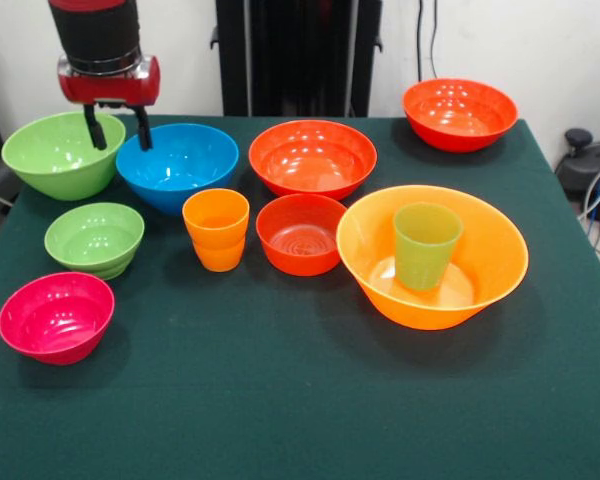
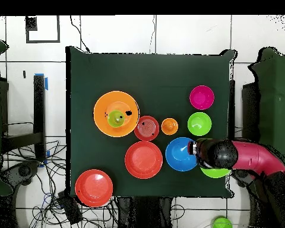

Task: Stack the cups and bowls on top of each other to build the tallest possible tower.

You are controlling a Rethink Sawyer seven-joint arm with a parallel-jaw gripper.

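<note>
My gripper [image 1: 118, 130] hangs open and empty over the gap between the large green bowl [image 1: 62, 152] and the blue bowl [image 1: 177, 163]. In the overhead view the arm [image 2: 228, 155] covers most of that green bowl. The green cup [image 1: 426, 245] stands upright inside the largest orange bowl [image 1: 490, 262] at the right. Left of it lie a small red-orange bowl [image 1: 301, 233], two orange cups [image 1: 216, 230], a small green bowl [image 1: 94, 238] and a pink bowl [image 1: 56, 316]. The orange cups are stacked too.
Two wider red-orange bowls sit farther back, one mid-table [image 1: 312, 158] and one at the back right corner [image 1: 459, 113]. The dark green cloth [image 1: 300, 410] covers the table. Cables lie on the floor [image 2: 32, 172] beside it.
</note>
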